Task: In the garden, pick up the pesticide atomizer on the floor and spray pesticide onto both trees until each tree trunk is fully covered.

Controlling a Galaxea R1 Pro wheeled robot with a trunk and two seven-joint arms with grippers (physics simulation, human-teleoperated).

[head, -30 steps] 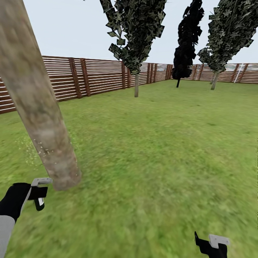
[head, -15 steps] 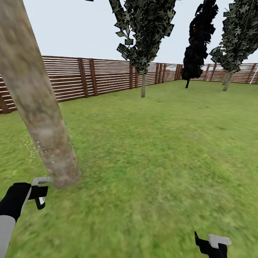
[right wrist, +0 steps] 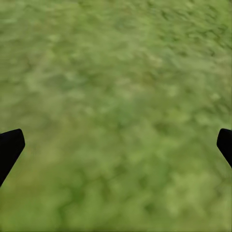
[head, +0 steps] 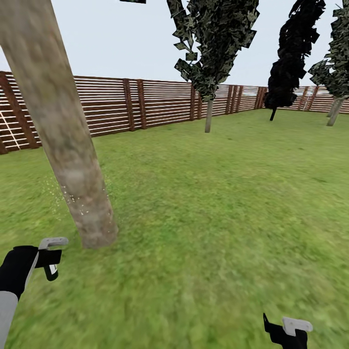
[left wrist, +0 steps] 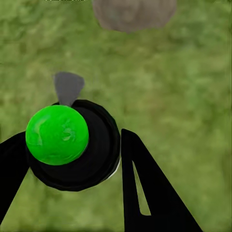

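Left gripper [left wrist: 72,159] pinching the black, green-capped pesticide atomizer [left wrist: 72,145] above the grass floor [head: 218,218], just beside the speck-dotted tree trunk [head: 72,160]. Right gripper [right wrist: 116,145] spread wide, holding nothing, over grass.

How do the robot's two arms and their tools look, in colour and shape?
The left arm has a light grey sleeve-like segment, then a black rounded wrist. The left tool is black with a pale grey bracket on top. The right tool looks the same: black, with a pale grey bracket. Its fingers are flat, black and tapered, with a slot. No cables or markings are visible.
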